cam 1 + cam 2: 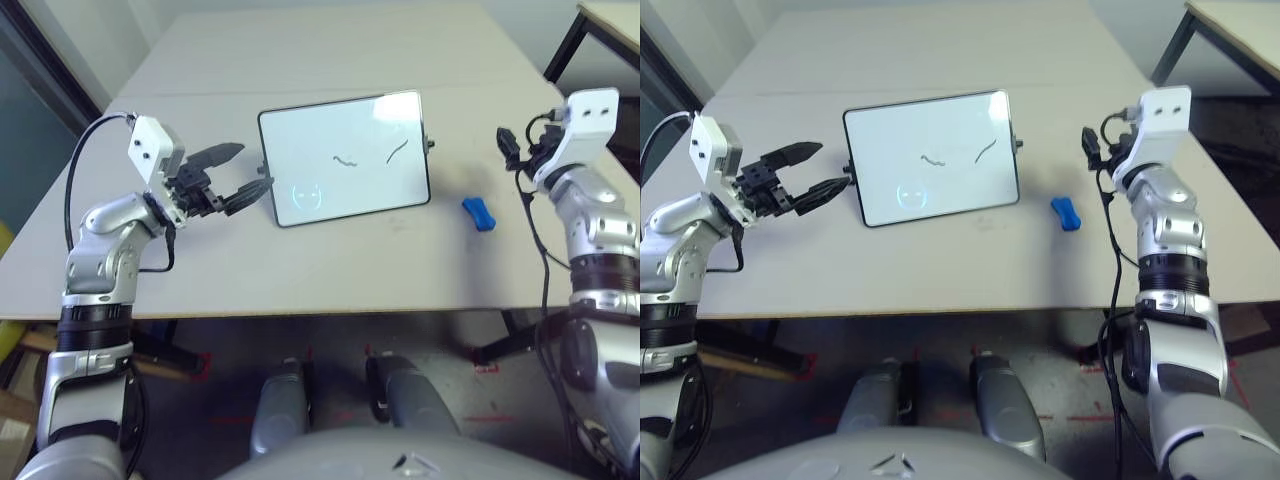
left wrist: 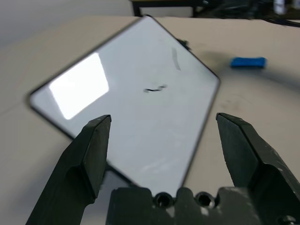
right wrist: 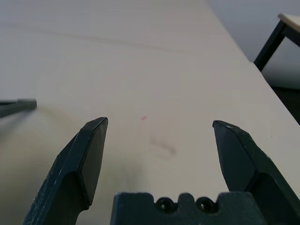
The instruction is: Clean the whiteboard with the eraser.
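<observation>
whiteboard (image 1: 345, 175) propped up on the pale table (image 1: 300, 270), leaning back slightly, and it's carrying ink! two dark marks (image 1: 345, 161) on the white face, one a small squiggle near the middle, the other a slanting stroke over towards the robot's right side. black frame all round, rounded corners, a little black knob (image 1: 430, 144) sticking out on the right edge.

and the eraser (image 1: 479, 214), bright blue, narrow at the waist, sits on the bare tabletop just off the board's right side, near the lower corner, not touching it, between the board and the right arm (image 1: 600, 220).

over to the left gripper (image 1: 257, 172): fingers spread wide, nothing between them, hanging right beside the board's left edge, one fingertip reaching close to the frame. whether that tip touches, can't tell from here.

across the table, the right gripper (image 3: 160, 123) is wide open too, empty, beyond the eraser and well apart from the board, with only tabletop showing between its two black fingers. a second table (image 1: 615, 25) stands past the far right edge.
</observation>
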Robot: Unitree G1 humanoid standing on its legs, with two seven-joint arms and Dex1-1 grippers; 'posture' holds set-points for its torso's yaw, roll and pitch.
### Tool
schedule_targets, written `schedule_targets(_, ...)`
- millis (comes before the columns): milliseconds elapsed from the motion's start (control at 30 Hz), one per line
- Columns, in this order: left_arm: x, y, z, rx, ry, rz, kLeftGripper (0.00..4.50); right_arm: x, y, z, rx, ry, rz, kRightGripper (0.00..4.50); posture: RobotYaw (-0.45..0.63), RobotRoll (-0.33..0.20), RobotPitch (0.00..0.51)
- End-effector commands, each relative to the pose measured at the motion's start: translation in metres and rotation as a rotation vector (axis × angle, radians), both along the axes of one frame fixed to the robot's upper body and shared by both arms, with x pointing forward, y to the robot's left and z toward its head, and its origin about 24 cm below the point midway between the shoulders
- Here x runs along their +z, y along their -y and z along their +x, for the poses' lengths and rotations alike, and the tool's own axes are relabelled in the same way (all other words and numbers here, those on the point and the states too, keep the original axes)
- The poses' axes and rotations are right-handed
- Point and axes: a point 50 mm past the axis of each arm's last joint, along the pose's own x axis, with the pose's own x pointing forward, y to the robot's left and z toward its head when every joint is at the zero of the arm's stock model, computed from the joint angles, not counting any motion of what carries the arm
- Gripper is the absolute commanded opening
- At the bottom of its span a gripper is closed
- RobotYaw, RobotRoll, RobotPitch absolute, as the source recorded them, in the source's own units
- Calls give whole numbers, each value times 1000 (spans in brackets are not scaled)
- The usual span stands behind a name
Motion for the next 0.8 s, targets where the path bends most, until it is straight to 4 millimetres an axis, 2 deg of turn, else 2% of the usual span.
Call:
schedule_targets(33,-4,5,-3,-36,-11,47,4500,22,-3,-2,-5,-94,-37,4492,-168,0,97)
schedule_targets(167,-3,9,-2,-46,6,55,4500,41,-6,-8,-1,-278,-44,4492,-175,0,95)
schedule_targets(267,-4,10,0,-50,13,67,4500,50,-7,-15,-13,-415,-27,4492,-180,0,91)
schedule_targets(367,-7,13,1,-53,16,83,4500,55,-17,-27,36,-552,-22,4492,-182,0,90)
schedule_targets(467,-10,13,2,-53,15,88,4500,50,-27,-36,95,-645,-40,4492,-182,0,90)
schedule_targets(800,-12,16,4,-56,18,93,4500,27,-35,-46,134,-791,-12,4492,-184,0,85)
